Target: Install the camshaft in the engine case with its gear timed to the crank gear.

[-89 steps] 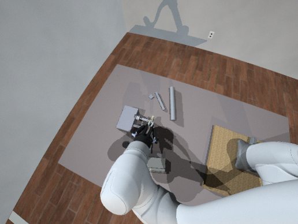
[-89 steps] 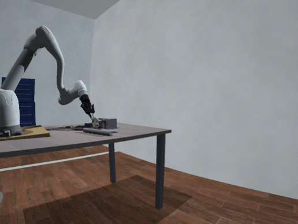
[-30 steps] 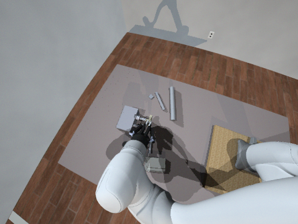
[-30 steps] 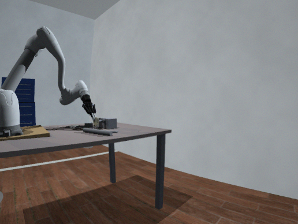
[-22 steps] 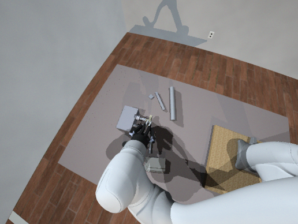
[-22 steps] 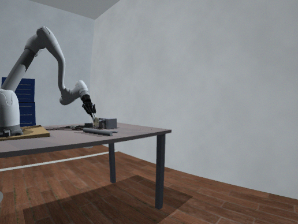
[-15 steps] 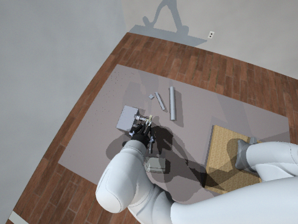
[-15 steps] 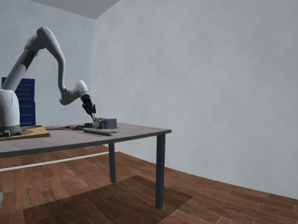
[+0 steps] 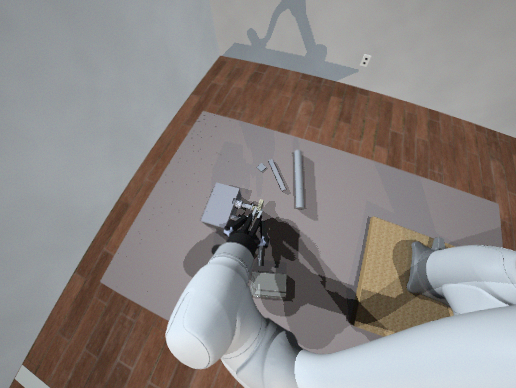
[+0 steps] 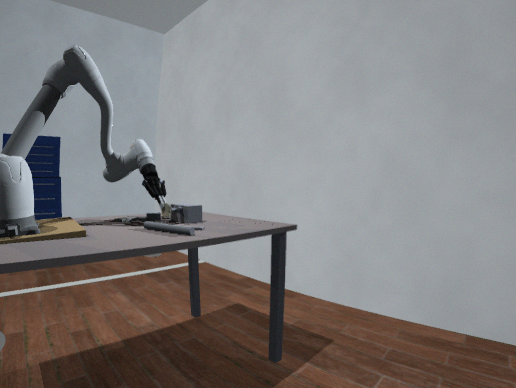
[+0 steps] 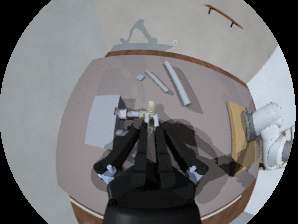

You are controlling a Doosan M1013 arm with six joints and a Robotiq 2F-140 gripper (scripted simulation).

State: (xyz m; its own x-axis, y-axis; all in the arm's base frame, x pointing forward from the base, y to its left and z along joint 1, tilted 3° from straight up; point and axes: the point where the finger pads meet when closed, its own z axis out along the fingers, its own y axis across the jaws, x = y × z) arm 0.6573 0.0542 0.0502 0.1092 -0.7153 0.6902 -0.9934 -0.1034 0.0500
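The grey engine case (image 9: 219, 204) (image 10: 191, 212) (image 11: 100, 120) stands upright on the table (image 9: 150, 250). The camshaft (image 9: 246, 204) (image 11: 133, 115) lies level in front of the case, its shaft pointing at the case's front and its pale big gear (image 9: 260, 206) (image 10: 166, 210) (image 11: 152, 111) at the outer end. My gripper (image 9: 256, 216) (image 10: 163, 204) (image 11: 151, 117) comes down from above and is shut on the big gear's rim. How deep the shaft sits in the bearing, the small crank gear and the timing marks are too small to tell.
A long grey cylinder (image 9: 298, 179) (image 10: 169, 228), a flat bar (image 9: 276, 175) and a small block (image 9: 261, 167) lie behind the case. A small grey box (image 9: 270, 285) lies under my arm. The robot's base stands on a wooden board (image 9: 385, 260) at the right.
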